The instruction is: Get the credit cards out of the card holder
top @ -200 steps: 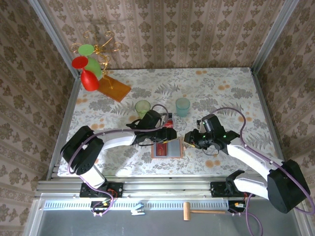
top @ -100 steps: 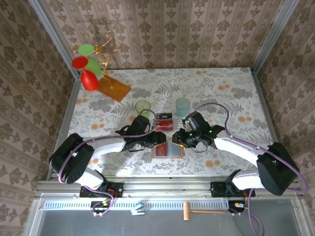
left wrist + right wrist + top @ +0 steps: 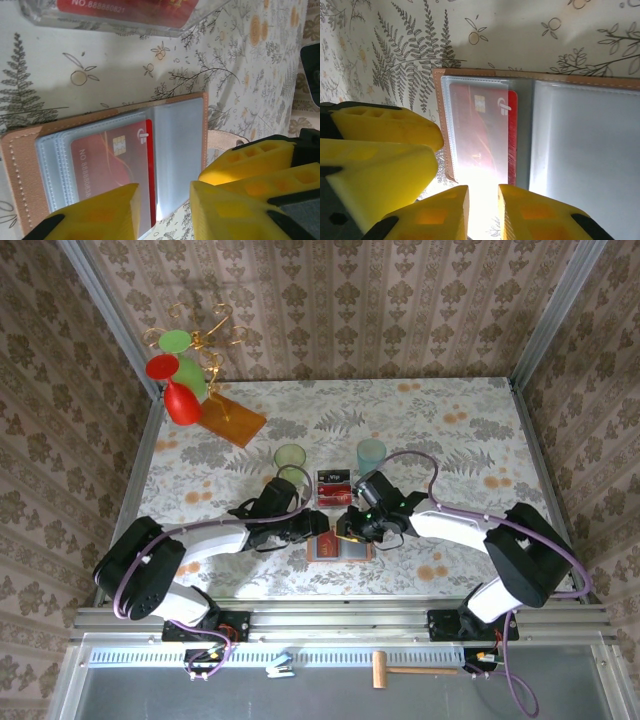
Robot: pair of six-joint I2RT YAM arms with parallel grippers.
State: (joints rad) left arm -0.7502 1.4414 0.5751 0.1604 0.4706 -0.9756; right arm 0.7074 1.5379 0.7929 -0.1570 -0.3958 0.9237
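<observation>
The card holder [image 3: 341, 549] lies open on the table, tan-edged [image 3: 15, 170] with clear sleeves [image 3: 580, 150]. One red credit card [image 3: 105, 160] [image 3: 480, 130] sits inside a sleeve. More credit cards [image 3: 334, 486], red and black, lie in a clear plastic case just behind the holder. My left gripper [image 3: 322, 524] [image 3: 162, 192] hangs over the holder's left part, open, its jaws astride the red card's edge. My right gripper [image 3: 347, 524] [image 3: 483, 192] is right beside it over the same page, open by a narrow gap with nothing seen clamped.
A green cup [image 3: 290, 457] and a pale blue cup [image 3: 371, 455] stand just behind the case of cards. An orange-brown board [image 3: 231, 418] and a wire stand with red and green cups [image 3: 183, 375] are at the back left. The two grippers almost touch.
The left gripper shifted a little left at the holder, uncovering the case of cards. The right gripper swung left to the holder. Both pairs of jaws narrowed.
</observation>
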